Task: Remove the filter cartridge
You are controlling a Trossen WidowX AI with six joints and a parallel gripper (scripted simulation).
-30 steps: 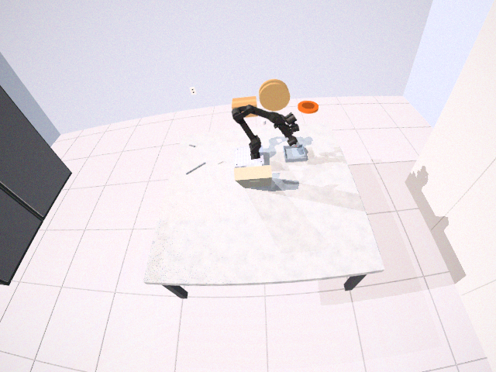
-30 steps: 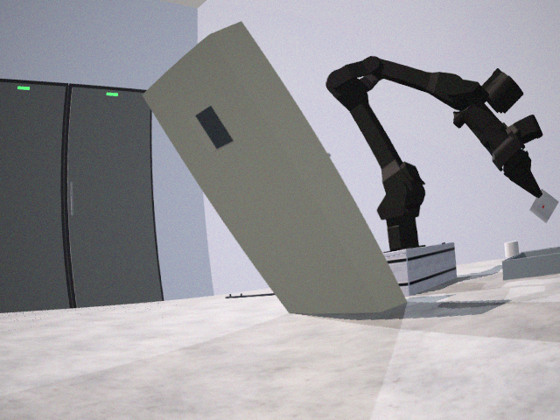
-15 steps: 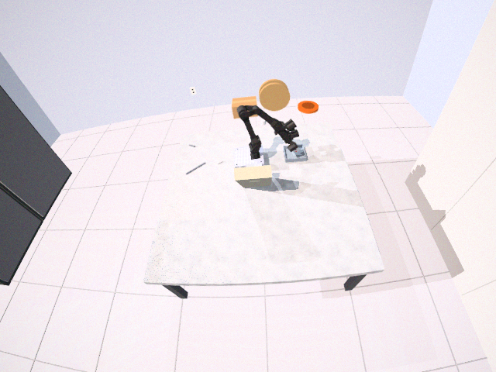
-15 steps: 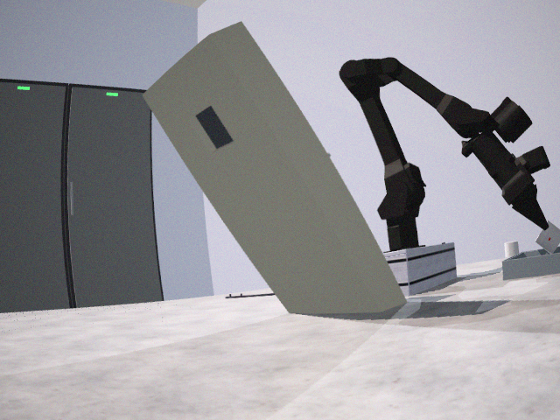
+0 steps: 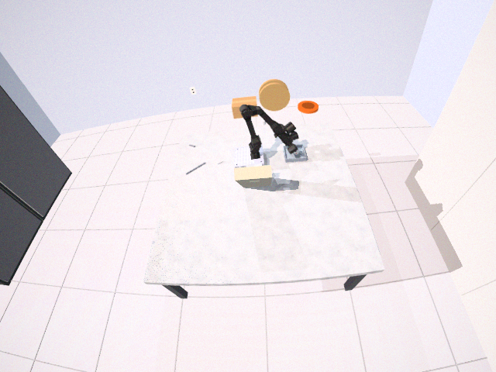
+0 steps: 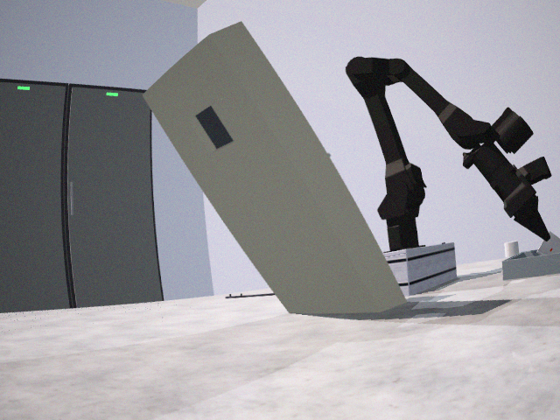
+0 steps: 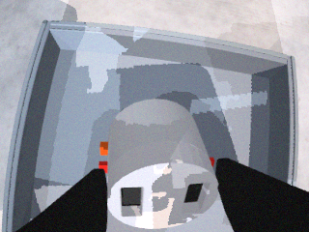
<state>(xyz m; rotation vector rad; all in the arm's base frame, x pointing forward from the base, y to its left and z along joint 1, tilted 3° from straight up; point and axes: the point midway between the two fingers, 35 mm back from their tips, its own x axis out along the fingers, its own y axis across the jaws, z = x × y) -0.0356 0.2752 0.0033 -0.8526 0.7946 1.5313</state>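
Note:
My gripper (image 7: 161,174) (image 5: 292,149) (image 6: 543,234) is shut on the round filter cartridge (image 7: 151,135) (image 6: 552,246), a grey cylinder with a white face and two dark slots. It holds the cartridge tilted, down inside the grey-blue tray (image 7: 39,110) (image 5: 304,156) (image 6: 527,267). Small red marks show on the cartridge's side. I cannot tell whether its lower end touches the tray floor. The beige service panel (image 5: 253,173) (image 6: 271,203) leans tilted on the table to the left of the tray, with a dark rectangular opening (image 6: 213,127) in it.
The arm's base block (image 6: 423,266) stands behind the panel. A small white cylinder (image 6: 511,248) stands beyond the tray. A tan disc (image 5: 273,94), a brown box (image 5: 240,105) and an orange ring (image 5: 308,106) lie behind the table. A dark cabinet (image 5: 24,192) (image 6: 76,194) stands at the left.

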